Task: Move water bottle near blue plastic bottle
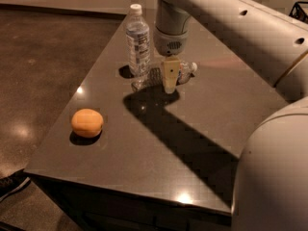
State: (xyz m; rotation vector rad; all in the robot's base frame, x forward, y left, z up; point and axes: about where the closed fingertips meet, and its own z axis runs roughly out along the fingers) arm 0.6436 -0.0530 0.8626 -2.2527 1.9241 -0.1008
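The blue plastic bottle [138, 42] stands upright at the far left part of the dark table [202, 143]. The water bottle [186, 70] lies on its side just right of it, white cap pointing right, its clear base end close to the foot of the blue bottle. My gripper [168, 80] comes down from above onto the middle of the water bottle, with one tan finger [169, 71] in front of it, and is wide open. The bottle's middle is hidden behind that finger.
An orange [87, 122] lies near the table's left edge, well in front of the bottles. My arm casts a wide shadow across the table's middle. The floor drops away to the left; a shoe [12, 182] shows at the lower left.
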